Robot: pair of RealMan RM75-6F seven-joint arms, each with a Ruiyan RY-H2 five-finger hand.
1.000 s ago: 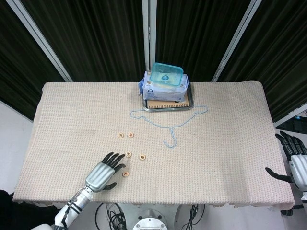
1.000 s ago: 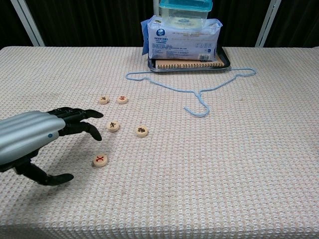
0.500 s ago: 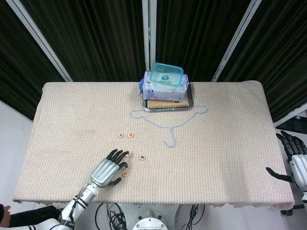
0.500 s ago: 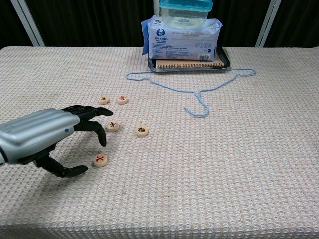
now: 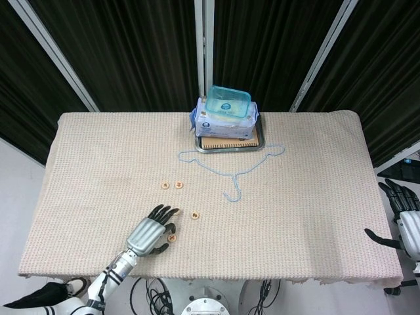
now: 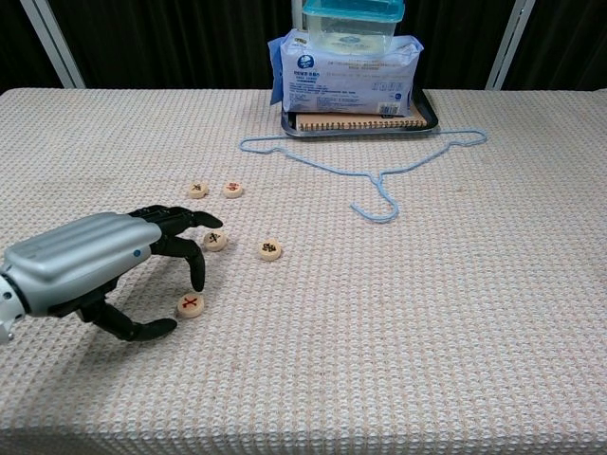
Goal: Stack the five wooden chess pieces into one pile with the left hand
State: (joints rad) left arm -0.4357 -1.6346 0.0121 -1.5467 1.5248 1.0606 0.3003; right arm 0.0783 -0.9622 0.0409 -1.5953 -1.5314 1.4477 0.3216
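The left hand hangs spread and empty, fingers arched around the nearest chess piece without gripping it. 4 more pieces lie apart beyond it. Far right, the right hand sits spread, empty.

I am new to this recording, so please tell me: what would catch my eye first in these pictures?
First, the silver and black left hand, its fingers arched over a wooden chess piece with a red mark at the near left. Next, the light blue hanger mid-table, and the teal box atop a stack at the far edge.
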